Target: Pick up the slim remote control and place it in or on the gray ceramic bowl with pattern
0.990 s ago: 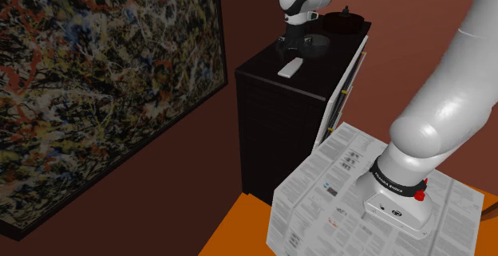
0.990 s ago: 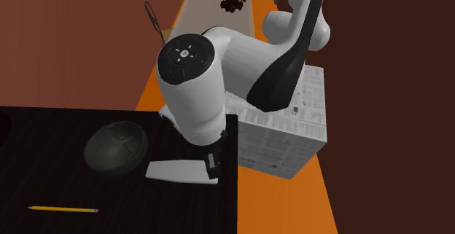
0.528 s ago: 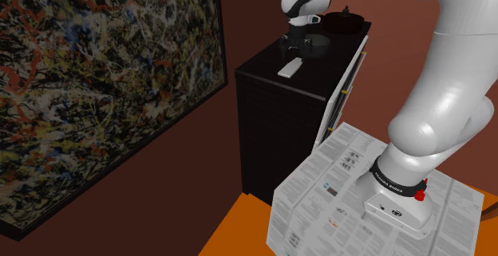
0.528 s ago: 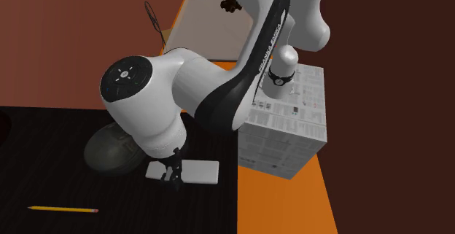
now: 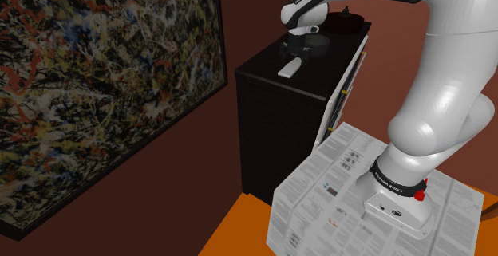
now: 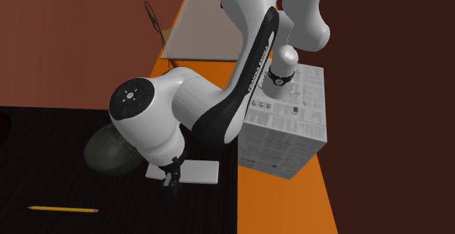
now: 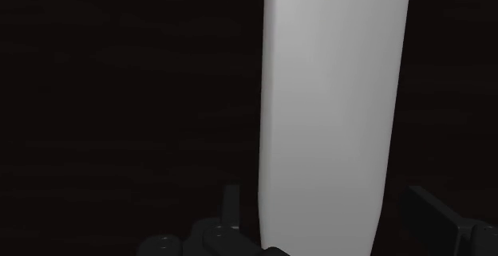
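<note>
A slim white remote (image 7: 331,111) lies flat on the black cabinet top (image 6: 44,134). In the wrist view my open gripper (image 7: 330,208) straddles one end of it, with a black finger (image 7: 231,206) standing a little off each long edge and neither touching. In the second exterior view the gripper (image 6: 172,181) hangs low over the remote (image 6: 198,170), at the end nearer the bowl. The dark grey bowl (image 6: 102,152) sits beside the remote, partly behind my arm. The shoulder view has the gripper (image 5: 294,53) just above the remote (image 5: 289,68), and the bowl (image 5: 314,44) behind it.
A yellow pencil (image 6: 62,209) lies on the cabinet top near its front edge. A dark round object (image 5: 345,21) stands at the cabinet's far end. My stand (image 6: 288,130) is wrapped in newsprint on an orange floor. A large painting (image 5: 96,71) hangs on the wall.
The gripper slid along the remote toward its bowl end, then sank lower over it. Its fingers stayed open. The remote and bowl have not moved.
</note>
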Robot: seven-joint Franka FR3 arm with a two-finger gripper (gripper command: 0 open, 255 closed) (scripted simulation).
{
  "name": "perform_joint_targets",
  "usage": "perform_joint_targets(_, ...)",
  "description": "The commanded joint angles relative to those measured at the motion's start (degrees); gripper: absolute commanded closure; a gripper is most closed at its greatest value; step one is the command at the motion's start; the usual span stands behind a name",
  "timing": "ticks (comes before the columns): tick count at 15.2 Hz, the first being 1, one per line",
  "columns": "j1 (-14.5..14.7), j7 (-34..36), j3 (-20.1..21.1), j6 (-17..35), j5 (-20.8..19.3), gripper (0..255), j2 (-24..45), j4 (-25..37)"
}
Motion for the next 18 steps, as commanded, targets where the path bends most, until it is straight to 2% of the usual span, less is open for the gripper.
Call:
perform_joint_targets(1, 0.0, 0.0, 0.0, 0.5, 0.0, 0, 0.2, -0.4)
perform_joint_targets(7, 0.0, 0.0, 0.0, 0.5, 0.0, 0, 0.2, -0.3)
perform_joint_targets(8, 0.0, 0.0, 0.0, 0.5, 0.0, 255, 0.2, -0.3)
perform_joint_targets(18, 0.0, 0.0, 0.0, -0.1, 0.0, 255, -0.2, -0.1)
